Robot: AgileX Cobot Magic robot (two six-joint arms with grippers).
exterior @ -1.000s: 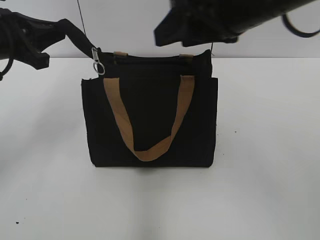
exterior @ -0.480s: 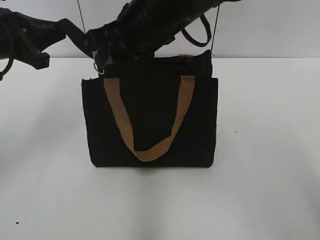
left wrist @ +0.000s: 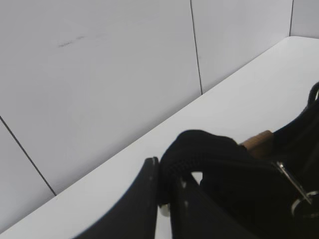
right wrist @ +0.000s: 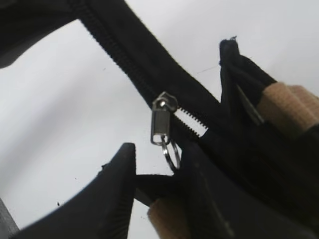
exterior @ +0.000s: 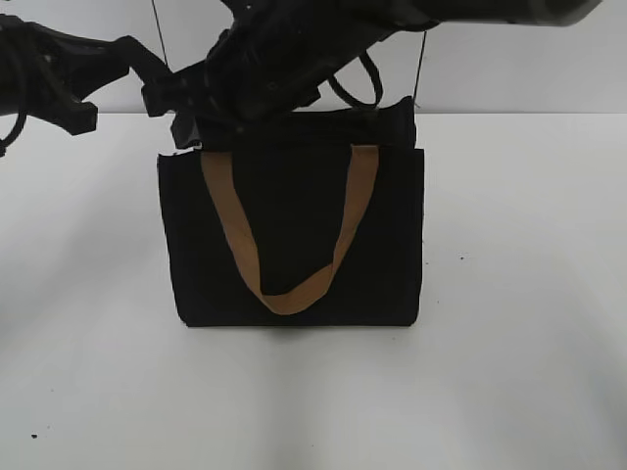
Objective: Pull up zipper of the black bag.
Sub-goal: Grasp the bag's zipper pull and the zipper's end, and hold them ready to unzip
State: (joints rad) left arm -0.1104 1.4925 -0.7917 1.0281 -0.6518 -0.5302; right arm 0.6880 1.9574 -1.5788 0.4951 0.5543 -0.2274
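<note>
Both wrist views show the zipper (right wrist: 163, 123); right claw (right wrist: 157, 174) parted beneath.

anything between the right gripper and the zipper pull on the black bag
Nothing visible. In the right wrist view the small silver metal zipper pull hangs just above the open right gripper, its ring dipping between the fingers; only air separates them. The boxy black fabric bag sits behind.

1. The bag (exterior: 294, 235) is boxy black fabric and stands upright on the white table (exterior: 519, 294), front facing out, its tan handle (exterior: 289, 225) hanging down the front in a loop.
2. The zipper (right wrist: 162, 122) is a small silver pull with a ring, hanging from the black zip line at the bag's top left end, teeth parted just beside it.
</note>
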